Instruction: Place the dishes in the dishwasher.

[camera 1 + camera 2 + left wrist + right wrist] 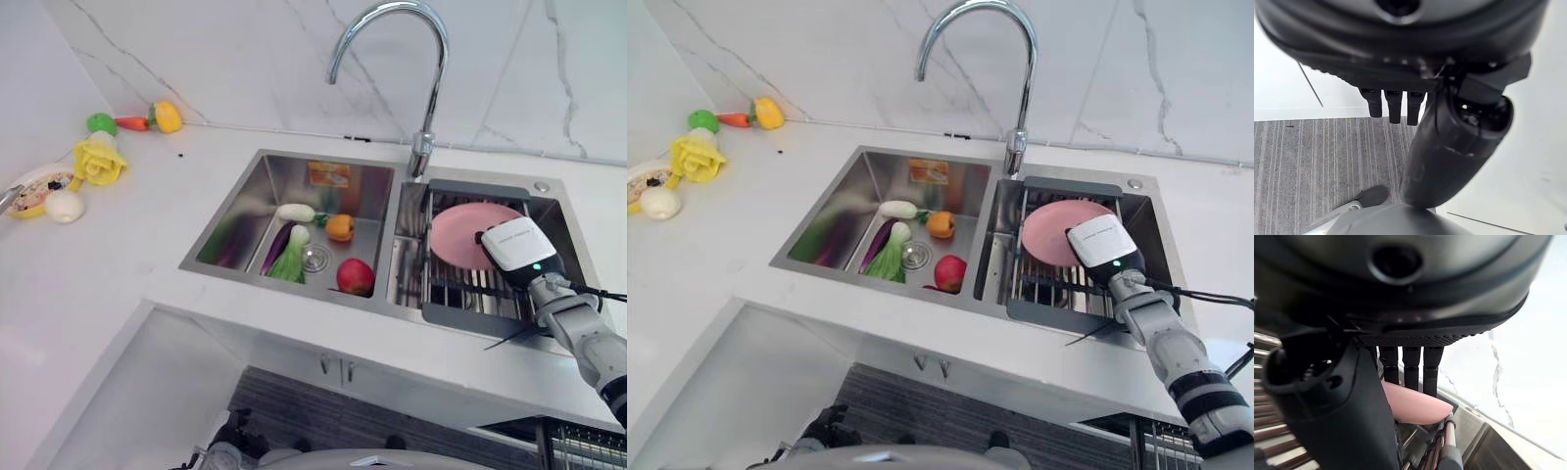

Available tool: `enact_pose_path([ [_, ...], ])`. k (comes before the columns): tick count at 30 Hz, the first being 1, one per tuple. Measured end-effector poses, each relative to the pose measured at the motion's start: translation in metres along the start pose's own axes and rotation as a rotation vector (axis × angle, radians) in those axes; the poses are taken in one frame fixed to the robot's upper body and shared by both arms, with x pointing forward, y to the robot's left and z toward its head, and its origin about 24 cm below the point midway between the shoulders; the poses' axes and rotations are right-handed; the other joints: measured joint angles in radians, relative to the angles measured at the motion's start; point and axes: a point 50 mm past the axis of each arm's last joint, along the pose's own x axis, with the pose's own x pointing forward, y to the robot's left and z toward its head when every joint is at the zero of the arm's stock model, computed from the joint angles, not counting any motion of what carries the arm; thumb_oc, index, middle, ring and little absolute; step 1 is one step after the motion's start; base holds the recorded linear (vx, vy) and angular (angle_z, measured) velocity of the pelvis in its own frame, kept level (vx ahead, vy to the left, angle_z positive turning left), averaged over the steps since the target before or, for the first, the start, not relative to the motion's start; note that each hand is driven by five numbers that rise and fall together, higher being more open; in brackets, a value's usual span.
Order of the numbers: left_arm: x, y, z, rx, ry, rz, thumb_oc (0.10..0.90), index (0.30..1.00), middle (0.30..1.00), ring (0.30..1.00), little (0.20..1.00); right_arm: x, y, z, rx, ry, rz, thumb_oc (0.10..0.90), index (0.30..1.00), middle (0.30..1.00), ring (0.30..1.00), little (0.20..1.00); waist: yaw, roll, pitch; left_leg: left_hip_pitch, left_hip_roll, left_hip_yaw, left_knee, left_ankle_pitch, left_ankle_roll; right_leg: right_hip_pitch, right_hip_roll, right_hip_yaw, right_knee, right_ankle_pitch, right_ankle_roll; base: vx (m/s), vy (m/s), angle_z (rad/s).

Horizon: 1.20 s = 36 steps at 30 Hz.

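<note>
I had the right hand (1104, 251) down over the pink plate (1054, 229), which lay tilted in the dark wire rack (1058, 294) set in the right-hand basin, right of centre in the head views. In the right wrist view the fingers (1411, 366) reached over the plate's rim (1418, 406) with the thumb on the near side. It looked like a pinch on the edge, though the contact itself was hidden, so I would not swear the grip was firm. The left hand (1396, 105) hung low over the grey ribbed floor, fingers open and holding nothing.

My worry was a slip. The plate looked smooth, thin and glossy, a round disc with a shallow rim, and a hold on one edge gives it room to swing or slide out as it lifts. The rack's metal bars could also catch the lower edge and lever the plate free if I pulled at an angle.

The sink (235, 211) was brushed steel with square walls, under a polished curved tap (392, 59). Toy vegetables (313, 240), plastic-looking and rounded, sat in the left basin. More (98, 157) lay at the upper left on the plain white counter (147, 235).
</note>
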Motion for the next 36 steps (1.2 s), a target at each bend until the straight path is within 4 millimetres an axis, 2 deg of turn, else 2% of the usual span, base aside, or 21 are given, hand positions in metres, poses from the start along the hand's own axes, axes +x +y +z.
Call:
enact_pose_path([
  [1,0.0,0.0,0.001,0.0,-0.002,0.0,0.8,0.9,0.9,0.9,0.9,0.004,-0.014,-0.009,-0.004,0.043,-0.079,0.4,0.3,0.3,0.3,0.3,0.0,0.0,0.0,0.002,0.0,0.0,0.0,0.0,0.001,0.002,0.0,0.0,0.0,0.0,0.0,0.0,0.0,0.0],
  [7,0.0,0.001,0.001,-0.001,-0.006,0.006,0.8,0.9,0.9,0.9,0.9,-0.005,-0.019,-0.007,0.01,0.041,-0.107,0.4,0.3,0.3,0.3,0.3,-0.002,0.007,0.004,0.0,0.0,-0.001,0.0,0.0,0.001,0.0,-0.001,-0.001,0.0,-0.001,0.0,0.0,0.0,0.0],
  [8,0.0,0.0,0.001,-0.001,-0.006,0.007,0.8,0.9,0.9,0.9,0.9,-0.006,-0.034,-0.007,0.021,0.039,-0.185,0.4,0.3,0.3,0.3,0.3,-0.009,0.013,0.014,0.001,0.0,0.0,0.0,0.001,0.001,0.0,-0.001,0.0,0.0,-0.001,0.0,0.0,0.0,0.0],
  [9,0.0,0.0,0.001,-0.001,-0.006,0.007,0.8,0.9,0.9,0.9,0.9,-0.006,-0.034,-0.007,0.021,0.039,-0.185,0.4,0.3,0.3,0.3,0.3,-0.009,0.013,0.014,0.001,0.0,0.0,0.0,0.001,0.001,0.0,-0.001,0.0,0.0,-0.001,0.0,0.0,0.0,0.0],
  [10,0.0,-0.001,0.0,0.001,-0.003,0.006,0.8,0.9,0.9,0.9,0.9,-0.006,-0.048,-0.007,0.028,0.04,-0.265,0.4,0.3,0.3,0.3,0.3,-0.022,0.015,0.017,0.003,0.0,0.001,0.0,0.001,0.001,0.001,0.0,0.001,0.0,-0.001,0.0,0.0,0.0,0.0],
  [13,0.0,-0.001,0.002,0.015,-0.008,0.005,0.8,0.9,0.9,0.9,0.9,-0.008,-0.057,-0.01,0.029,0.052,-0.311,0.4,0.3,0.3,0.3,0.3,-0.027,0.015,0.017,0.004,0.0,0.002,0.0,0.001,0.001,0.001,0.0,0.002,0.0,-0.002,0.0,0.0,0.0,0.0],
  [16,-0.001,-0.001,0.0,0.027,0.0,0.009,0.8,0.9,0.9,0.9,0.9,-0.037,-0.091,-0.019,0.038,0.084,-0.476,0.4,0.3,0.3,0.3,0.3,-0.043,0.014,0.02,0.006,0.0,0.026,0.0,0.001,0.001,-0.012,0.002,0.024,0.001,-0.003,0.002,-0.01,0.008,-0.11],
  [20,-0.004,-0.003,-0.011,0.056,0.024,0.005,0.8,0.9,0.9,0.9,0.9,-0.048,-0.105,-0.025,0.064,0.133,-0.603,0.4,0.3,0.3,0.3,0.3,-0.076,0.004,0.023,0.025,-0.002,0.099,0.0,0.001,0.0,-0.035,0.007,0.096,0.001,0.006,0.001,-0.02,0.027,-0.7],
  [21,-0.004,-0.001,-0.014,0.065,0.031,0.007,0.8,0.9,0.9,0.9,0.9,-0.05,-0.108,-0.033,0.069,0.17,-0.624,0.4,0.3,0.3,0.3,0.3,-0.113,-0.002,0.028,0.028,-0.004,0.119,0.0,0.0,0.0,-0.047,0.008,0.13,0.001,0.011,0.006,0.02,0.037,-0.31],
  [22,-0.004,-0.001,-0.014,0.065,0.031,0.007,0.8,0.9,0.9,0.9,0.9,-0.05,-0.108,-0.033,0.069,0.17,-0.624,0.4,0.3,0.3,0.3,0.3,-0.113,-0.002,0.028,0.028,-0.004,0.119,0.0,0.0,0.0,-0.047,0.008,0.13,0.001,0.011,0.006,-0.04,0.078,-0.59],
  [24,-0.002,0.002,-0.011,0.089,0.025,0.013,0.8,0.9,0.9,0.9,0.9,-0.071,-0.103,-0.046,0.047,0.216,-0.576,0.4,0.3,0.3,0.3,0.3,-0.165,-0.013,0.034,0.039,-0.014,0.193,0.0,-0.003,-0.003,-0.085,0.024,0.224,0.002,0.036,0.012,-0.05,0.074,-0.78],
  [26,-0.002,0.002,-0.011,0.089,0.025,0.013,0.8,0.9,0.9,0.9,0.9,-0.071,-0.103,-0.046,0.047,0.216,-0.576,0.4,0.3,0.3,0.3,0.3,-0.165,-0.013,0.034,0.039,-0.014,0.193,0.0,-0.003,-0.003,-0.085,0.024,0.224,0.002,0.036,0.012,0.01,0.052,-0.92],
  [27,-0.004,0.002,-0.018,0.093,0.044,0.011,0.8,0.9,0.9,0.9,0.9,-0.077,-0.101,-0.049,0.036,0.219,-0.563,0.4,0.3,0.3,0.3,0.3,-0.202,-0.024,0.043,0.051,-0.016,0.254,-0.001,-0.005,-0.001,-0.139,0.019,0.296,0.001,0.044,0.016,0.02,0.215,-2.0],
  [28,-0.001,0.003,-0.011,0.106,0.036,0.005,0.8,0.9,0.9,0.9,0.9,-0.084,-0.095,-0.056,0.042,0.269,-0.538,0.4,0.3,0.3,0.3,0.3,-0.276,-0.022,0.054,0.061,-0.03,0.241,-0.001,-0.016,0.008,-0.156,0.019,0.311,0.001,0.062,0.027,0.02,0.215,-2.0],
  [30,-0.001,0.003,-0.011,0.106,0.036,0.005,0.8,0.9,0.9,0.9,0.9,-0.084,-0.095,-0.056,0.042,0.269,-0.538,0.4,0.3,0.3,0.3,0.3,-0.276,-0.022,0.054,0.061,-0.03,0.241,-0.001,-0.016,0.008,-0.156,0.019,0.311,0.001,0.062,0.027,-0.02,0.083,-0.54],
  [31,-0.001,-0.008,0.013,0.078,-0.043,-0.012,0.8,0.9,0.9,0.9,0.9,-0.102,-0.098,-0.064,0.038,0.34,-0.533,0.4,0.3,0.3,0.3,0.3,-0.387,0.011,0.076,0.068,-0.05,0.333,-0.002,-0.055,0.042,-0.182,0.031,0.411,0.002,0.087,0.052,-0.13,0.158,-1.57],
  [32,-0.003,-0.022,0.022,0.046,-0.06,-0.062,0.8,0.9,0.9,0.9,0.9,-0.107,-0.1,-0.067,0.041,0.382,-0.586,0.4,0.3,0.3,0.3,0.3,-0.416,0.035,0.087,0.056,-0.071,0.388,-0.001,-0.054,0.032,-0.244,0.011,0.467,0.009,0.094,0.06,-0.13,0.158,-1.57],
  [33,-0.003,-0.022,0.022,0.046,-0.06,-0.062,0.8,0.9,0.9,0.9,0.9,-0.107,-0.1,-0.067,0.041,0.382,-0.586,0.4,0.3,0.3,0.3,0.3,-0.416,0.035,0.087,0.056,-0.071,0.388,-0.001,-0.054,0.032,-0.244,0.011,0.467,0.009,0.094,0.06,-0.11,0.16,-2.56],
  [34,-0.004,-0.026,0.02,-0.014,-0.016,-0.036,0.8,0.9,0.9,0.9,0.9,-0.113,-0.094,-0.07,0.086,0.477,-0.602,0.4,0.3,0.3,0.3,0.3,-0.455,0.034,0.104,0.029,-0.103,0.41,0.01,-0.082,0.05,-0.322,0.01,0.523,0.006,0.109,0.081,-0.06,0.038,-1.62],
  [35,-0.003,-0.022,0.017,-0.011,-0.003,-0.022,0.8,0.9,0.9,0.9,0.9,-0.122,-0.093,-0.073,0.109,0.558,-0.624,0.4,0.3,0.3,0.3,0.3,-0.48,0.042,0.137,0.019,-0.106,0.406,0.01,-0.101,0.046,-0.337,0.009,0.544,0.008,0.118,0.092,-0.13,0.048,-2.08],
  [36,-0.001,-0.018,0.015,-0.002,0.004,-0.016,0.8,0.9,0.9,0.9,0.9,-0.13,-0.076,-0.075,0.168,0.682,-0.584,0.4,0.3,0.3,0.3,0.3,-0.509,0.041,0.147,0.001,-0.128,0.41,-0.006,-0.117,0.06,-0.385,0.003,0.551,0.008,0.131,0.115,-0.13,0.029,-0.78],
])
